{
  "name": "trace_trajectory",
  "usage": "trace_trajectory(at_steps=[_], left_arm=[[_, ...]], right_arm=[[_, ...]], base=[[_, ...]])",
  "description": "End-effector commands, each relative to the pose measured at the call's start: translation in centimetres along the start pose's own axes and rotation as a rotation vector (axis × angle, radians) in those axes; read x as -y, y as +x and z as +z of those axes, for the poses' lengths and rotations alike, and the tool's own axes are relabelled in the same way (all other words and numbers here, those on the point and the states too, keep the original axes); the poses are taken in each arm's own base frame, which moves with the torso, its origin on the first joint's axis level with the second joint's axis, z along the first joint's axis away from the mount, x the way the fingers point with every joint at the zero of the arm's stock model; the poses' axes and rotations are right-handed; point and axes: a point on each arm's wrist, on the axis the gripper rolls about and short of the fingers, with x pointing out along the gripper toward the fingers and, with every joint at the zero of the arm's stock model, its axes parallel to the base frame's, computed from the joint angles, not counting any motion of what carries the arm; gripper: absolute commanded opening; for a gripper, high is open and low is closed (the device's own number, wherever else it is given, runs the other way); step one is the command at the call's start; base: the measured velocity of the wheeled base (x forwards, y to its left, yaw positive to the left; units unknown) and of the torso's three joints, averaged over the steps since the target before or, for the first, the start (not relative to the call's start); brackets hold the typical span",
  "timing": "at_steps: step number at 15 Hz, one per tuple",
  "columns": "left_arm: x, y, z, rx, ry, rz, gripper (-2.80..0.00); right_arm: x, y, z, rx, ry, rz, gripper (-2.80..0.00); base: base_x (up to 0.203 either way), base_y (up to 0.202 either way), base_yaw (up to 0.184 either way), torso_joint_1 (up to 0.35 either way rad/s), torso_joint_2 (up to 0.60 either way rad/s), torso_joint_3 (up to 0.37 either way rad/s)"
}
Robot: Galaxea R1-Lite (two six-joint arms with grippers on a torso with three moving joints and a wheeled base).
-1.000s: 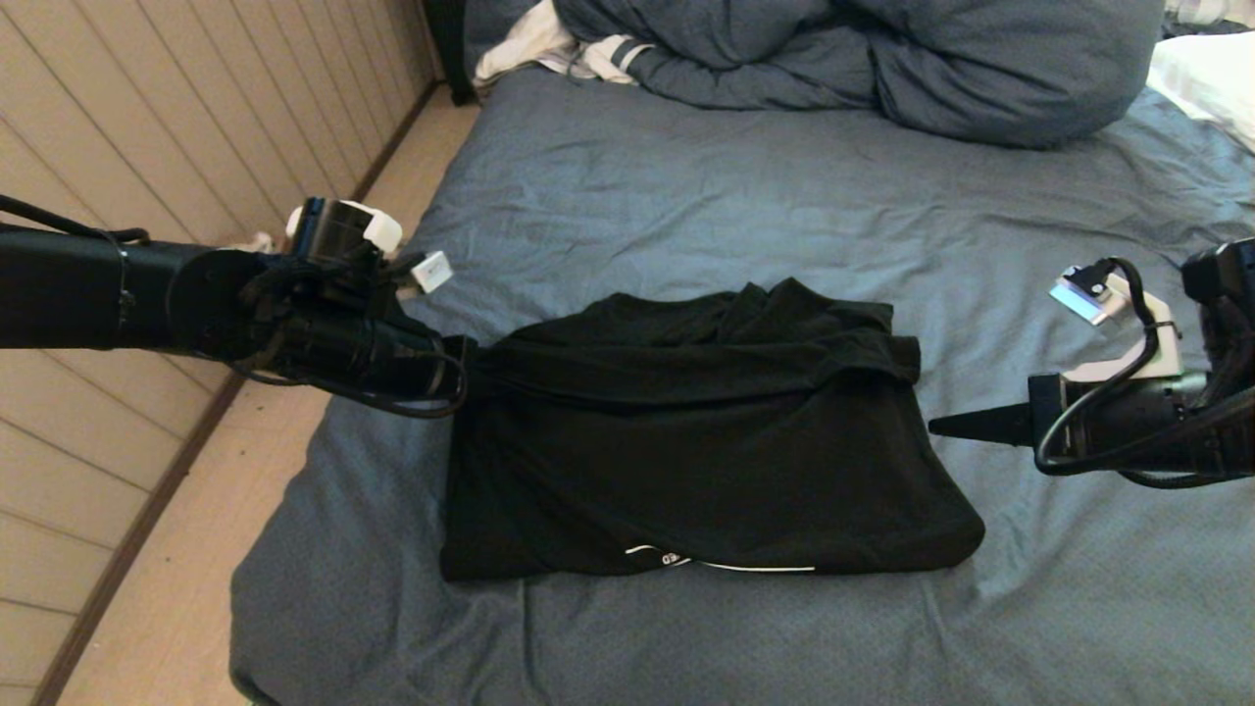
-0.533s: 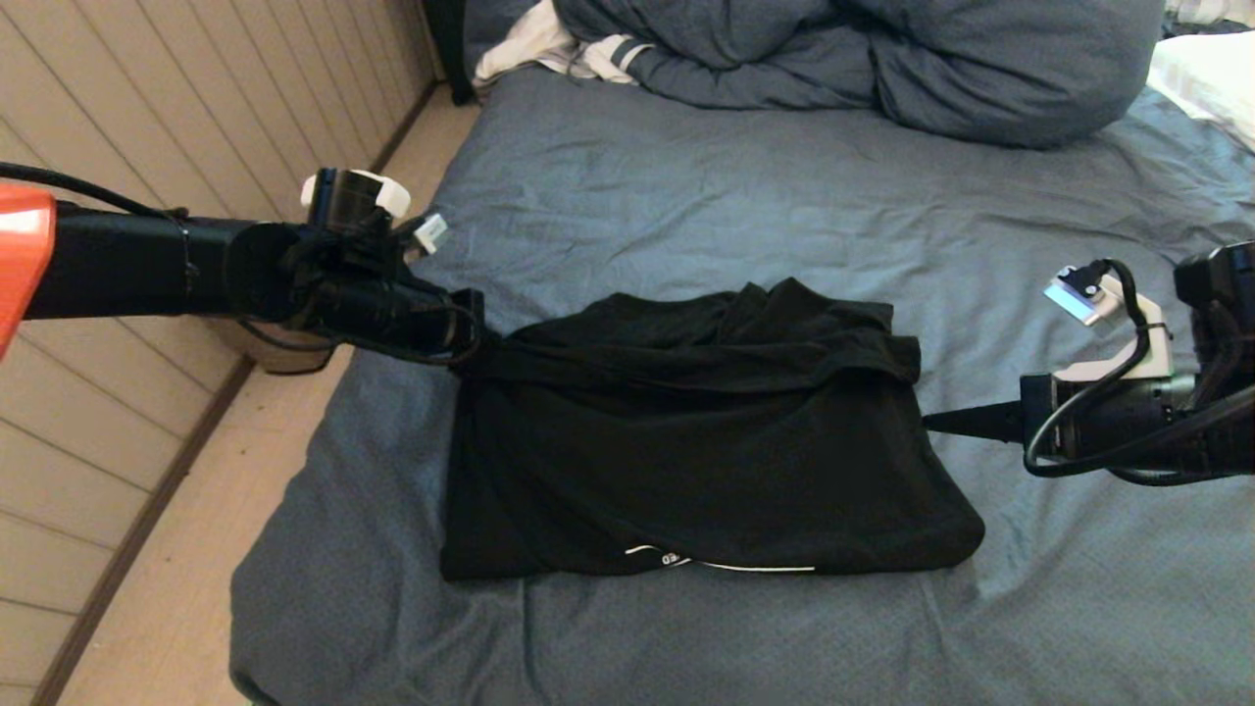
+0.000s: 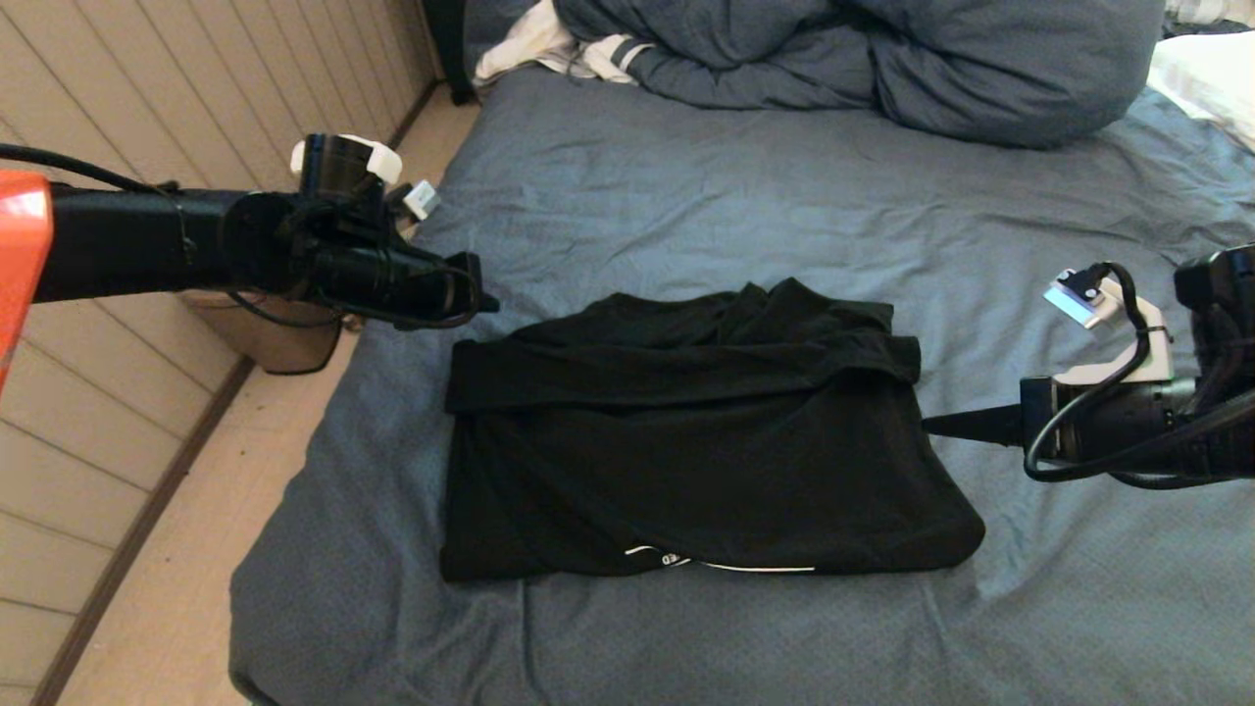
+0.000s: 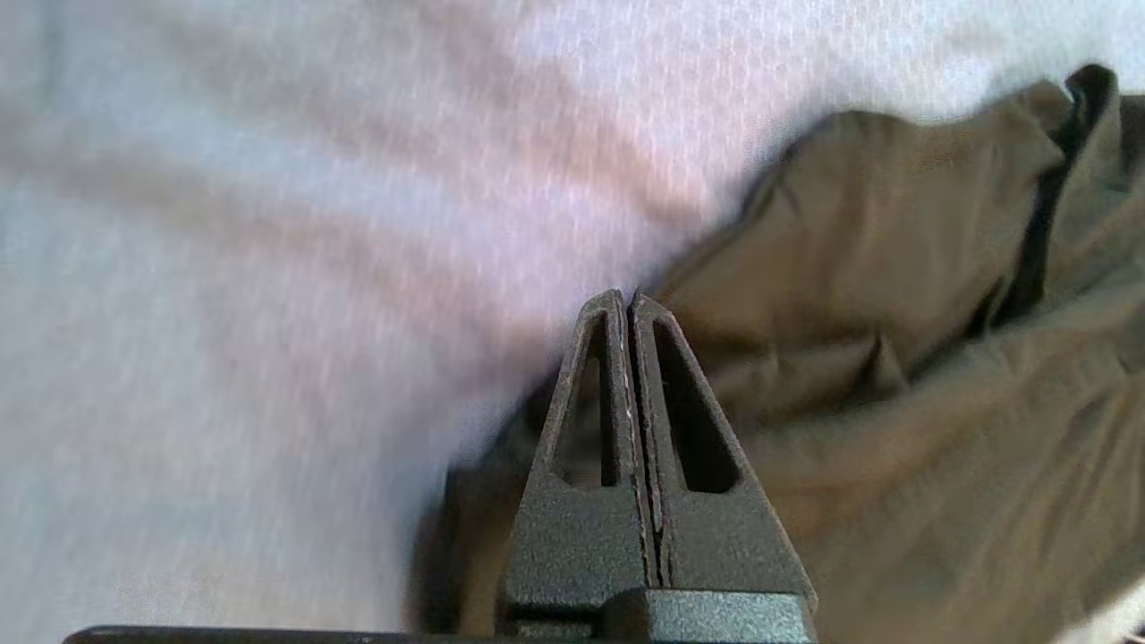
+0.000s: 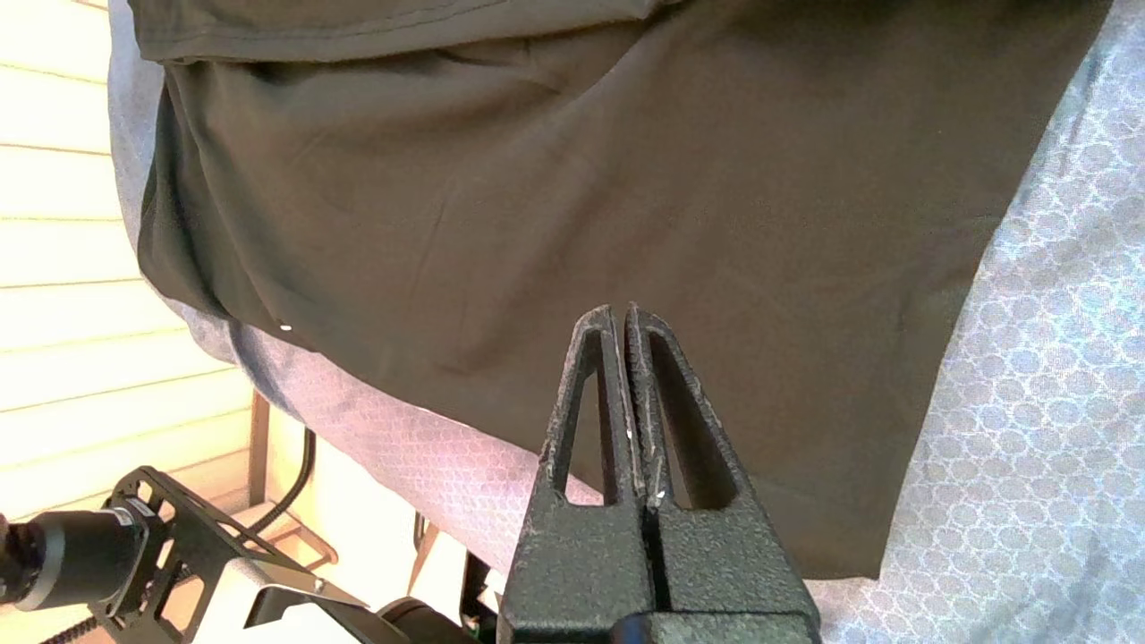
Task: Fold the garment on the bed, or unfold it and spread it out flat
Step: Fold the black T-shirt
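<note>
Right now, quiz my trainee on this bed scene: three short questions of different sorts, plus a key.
1. True or false: the left gripper is clamped on the folded black cotton T-shirt.
2. Which gripper has its tip at the shirt's edge: A left, B right?
3. Fill in: the shirt lies on the wrinkled slate-blue ____.

Key: 1 false, its fingers are shut on nothing, clear of the shirt; 2 B; 3 bed sheet.

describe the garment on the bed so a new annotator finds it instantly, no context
Start from the bed, a wide slate-blue sheet filling most of the head view. Near its front edge, between the left gripper and the right gripper, lies the garment, a folded black rectangle. It is the only black cloth there; the bulky blue-grey duvet and white striped cloth sit at the far end.
</note>
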Motion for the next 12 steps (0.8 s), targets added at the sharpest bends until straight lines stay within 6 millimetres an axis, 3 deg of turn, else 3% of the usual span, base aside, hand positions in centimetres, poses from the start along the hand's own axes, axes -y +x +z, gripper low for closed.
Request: trace_trajectory(at_steps=[1, 5, 7, 12], left_arm=[[1.9, -3.5, -0.8, -0.008, 0.014, -0.023, -2.8], [5.9, -5.3, -7.4, -0.209, 0.075, -0.103, -2.8], [6.8, -5.3, -10.0, -0.293, 0.091, -0.127, -2.8], [6.7, -4.0, -11.1, -0.347, 0.085, -0.159, -2.8]], right_arm=[[0.1, 0.1, -0.1, -0.006, 0.004, 0.003, -2.8], [0.4, 0.1, -0.3, -0.012, 0.016, -0.004, -2.8], [0.5, 0.2, -0.5, -0.018, 0.02, -0.004, -2.8], [0.6, 0.4, -0.8, -0.016, 0.017, -0.004, -2.8]], base=[[0.0, 0.0, 0.0, 0.0, 0.0, 0.0], [0.0, 0.0, 0.0, 0.0, 0.0, 0.0], [0.0, 0.0, 0.0, 0.0, 0.0, 0.0], [0.0, 0.0, 0.0, 0.0, 0.0, 0.0]])
